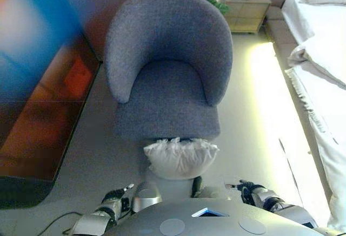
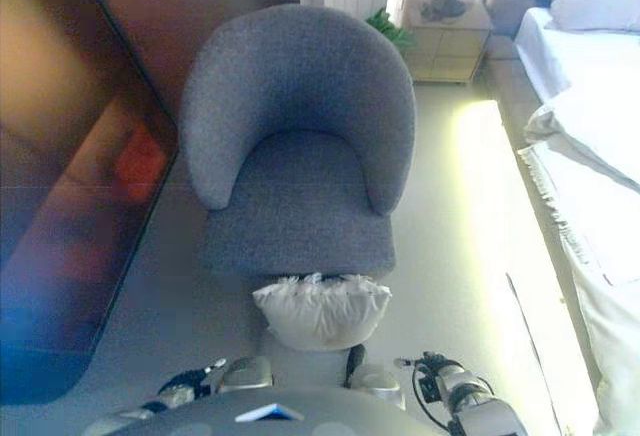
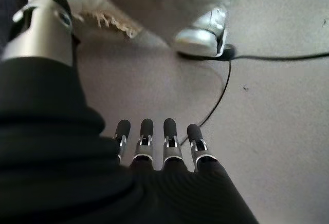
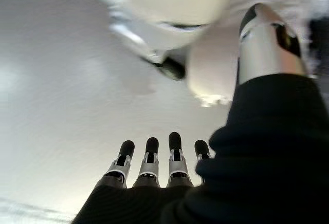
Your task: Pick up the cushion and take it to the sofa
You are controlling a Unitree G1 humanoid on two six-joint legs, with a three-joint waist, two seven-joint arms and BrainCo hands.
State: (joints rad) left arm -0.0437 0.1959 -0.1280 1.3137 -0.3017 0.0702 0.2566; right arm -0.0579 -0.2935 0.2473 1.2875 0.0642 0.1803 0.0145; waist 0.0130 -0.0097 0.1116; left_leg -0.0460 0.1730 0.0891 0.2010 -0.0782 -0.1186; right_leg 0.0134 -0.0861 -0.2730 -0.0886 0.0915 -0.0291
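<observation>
A white cushion with a fringed edge lies on the floor, against the front of a grey tub-shaped armchair that stands right ahead of me. Its seat is bare. My left hand hangs low at my left side, below and to the left of the cushion, apart from it. In the left wrist view its fingers are straight over bare floor and hold nothing. My right hand hangs low at my right side, to the right of the cushion. Its fingers are straight and empty too.
A large dark glossy panel stands along the left. A bed with white bedding runs along the right. A light wooden nightstand and a green plant stand behind the chair. Pale floor lies between chair and bed.
</observation>
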